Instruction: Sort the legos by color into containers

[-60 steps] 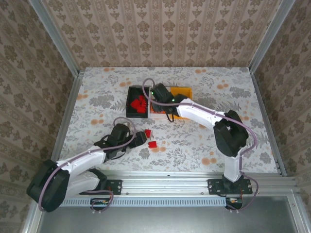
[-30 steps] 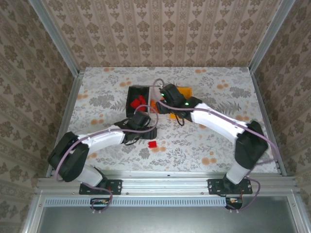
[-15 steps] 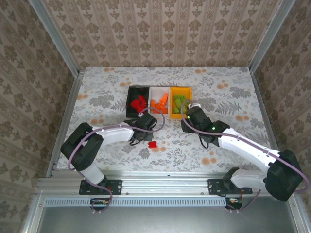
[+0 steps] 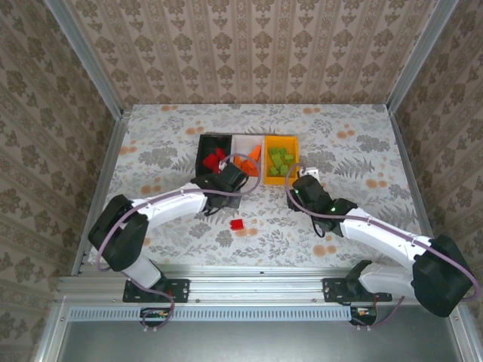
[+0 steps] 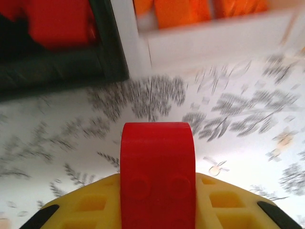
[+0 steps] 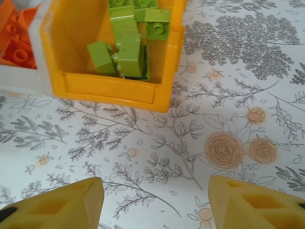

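My left gripper [image 4: 230,179] is shut on a red lego [image 5: 157,176], which stands upright between the yellow fingers. It hovers just in front of the black bin [image 5: 57,62], near that bin's seam with the white bin [image 5: 214,43]. Red legos [image 4: 214,158] lie in the black bin [image 4: 202,158], orange ones [image 4: 246,161] in the white bin, and light green ones [image 6: 128,47] in the orange-yellow bin [image 6: 114,90]. Another red lego [image 4: 237,224] lies on the table. My right gripper [image 6: 157,200] is open over bare table, in front of the orange-yellow bin, with nothing between its fingers.
The three joined bins stand in a row at the table's middle back. A floral cloth [image 4: 347,151] covers the table. Aluminium posts and patterned walls enclose it on three sides. Both arms reach in from the near edge.
My left gripper has shut on a red lego and carried it back toward the black bin. The right arm has drawn away from the bins toward the right front.
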